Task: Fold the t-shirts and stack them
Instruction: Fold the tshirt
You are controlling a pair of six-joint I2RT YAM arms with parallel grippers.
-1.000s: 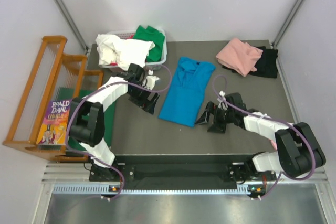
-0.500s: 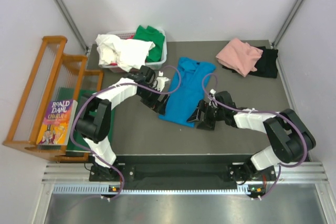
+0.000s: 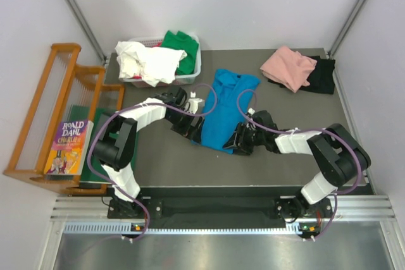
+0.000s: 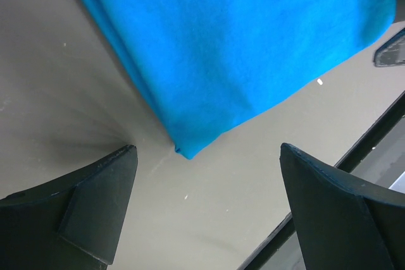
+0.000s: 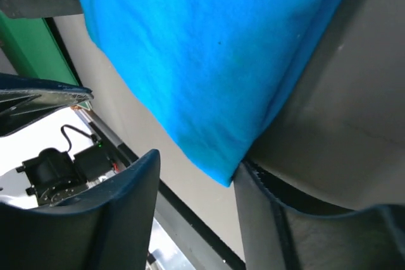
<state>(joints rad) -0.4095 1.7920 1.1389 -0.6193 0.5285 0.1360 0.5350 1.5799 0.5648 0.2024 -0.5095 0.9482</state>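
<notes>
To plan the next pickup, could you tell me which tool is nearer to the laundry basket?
Left. The left tool sits just on the robot's side of the basket, at the blue t-shirt's left hem corner; the right tool is at the opposite hem corner, farther off.

A robot lab. Plain white walls [image 3: 253,4] all round a grey bench [image 3: 177,165], a left arm [image 3: 140,113] and a right arm [image 3: 302,143] bolted side by side at its near edge, a metal rail [image 3: 221,227] in front, purple cables [image 3: 242,100] looping over the arms
</notes>
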